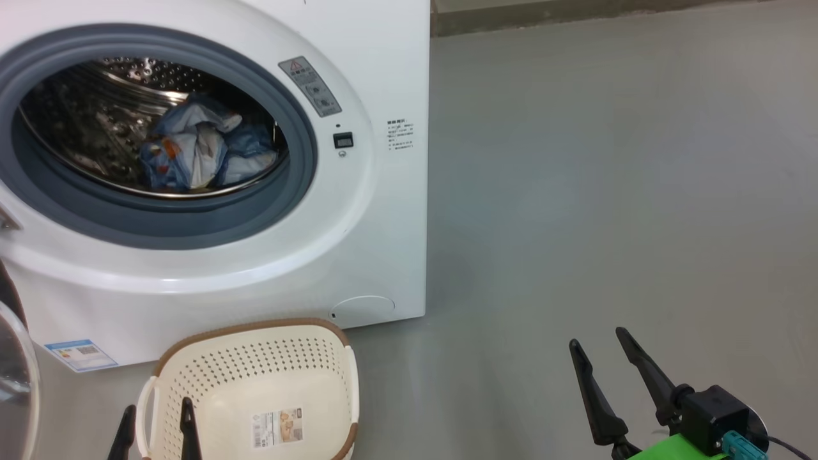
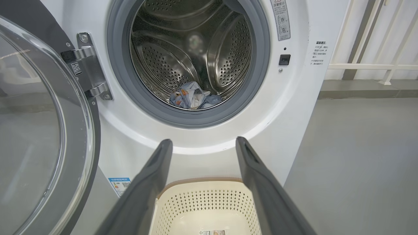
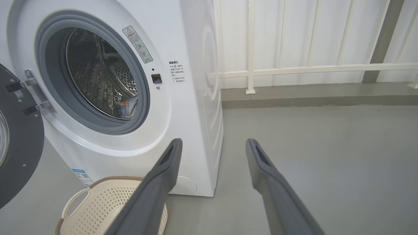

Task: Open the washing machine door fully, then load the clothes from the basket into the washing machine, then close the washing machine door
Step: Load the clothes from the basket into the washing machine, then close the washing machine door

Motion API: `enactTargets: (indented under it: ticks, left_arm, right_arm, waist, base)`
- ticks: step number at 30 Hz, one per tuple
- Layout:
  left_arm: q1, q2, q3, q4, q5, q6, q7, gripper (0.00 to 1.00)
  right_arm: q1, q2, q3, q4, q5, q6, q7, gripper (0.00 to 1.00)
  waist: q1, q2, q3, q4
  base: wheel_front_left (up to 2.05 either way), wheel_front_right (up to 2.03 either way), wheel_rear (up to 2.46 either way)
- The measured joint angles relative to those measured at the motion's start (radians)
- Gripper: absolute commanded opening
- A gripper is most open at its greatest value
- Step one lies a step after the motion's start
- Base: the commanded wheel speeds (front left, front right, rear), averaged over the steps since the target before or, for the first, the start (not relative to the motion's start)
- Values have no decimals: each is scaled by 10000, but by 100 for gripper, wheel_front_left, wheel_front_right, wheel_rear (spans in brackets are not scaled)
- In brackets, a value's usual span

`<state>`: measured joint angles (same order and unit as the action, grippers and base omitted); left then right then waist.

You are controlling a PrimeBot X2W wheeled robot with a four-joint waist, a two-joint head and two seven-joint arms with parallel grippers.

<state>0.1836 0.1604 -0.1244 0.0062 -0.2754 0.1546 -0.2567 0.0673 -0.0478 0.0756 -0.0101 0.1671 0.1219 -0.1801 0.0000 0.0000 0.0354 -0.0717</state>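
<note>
Wrapping up loading; turning next to closing the washing machine door (image 2: pixel 39 130).
Spotting the clothes (image 1: pixel 198 150) bunched at 6 o'clock in the drum of the washing machine (image 1: pixel 383 243); the basket (image 1: pixel 255 374) empty on the floor below, mouth up, long axis seemingly running 9-to-3. Finding the door swung wide on its 9 o'clock hinge, inner face turned toward the robot. Holding left pincer (image 2: pixel 204 141) spread above the basket, right pincer (image 1: pixel 597 337) spread at 4 o'clock, both pinching nothing. Judging next: reaching the door's free edge, sweeping it toward 3 o'clock until latching.
</note>
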Motion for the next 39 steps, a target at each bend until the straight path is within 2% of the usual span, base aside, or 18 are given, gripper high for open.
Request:
enactTargets:
  ticks: [12, 39]
  left_arm:
    - [175, -2, -150, 201, 2, 6, 0, 100]
    - [162, -4, -153, 326, 29, 21, 0, 100]
  right_arm:
    - [395, 6, -52, -184, -88, 0, 201, 100]
    - [421, 8, -171, -286, -88, 0, 205, 100]
  waist:
    - [0, 0, -403, 149]
    - [0, 0, -424, 164]
  base:
    - [0, 0, 0]
    - [0, 0, 0]
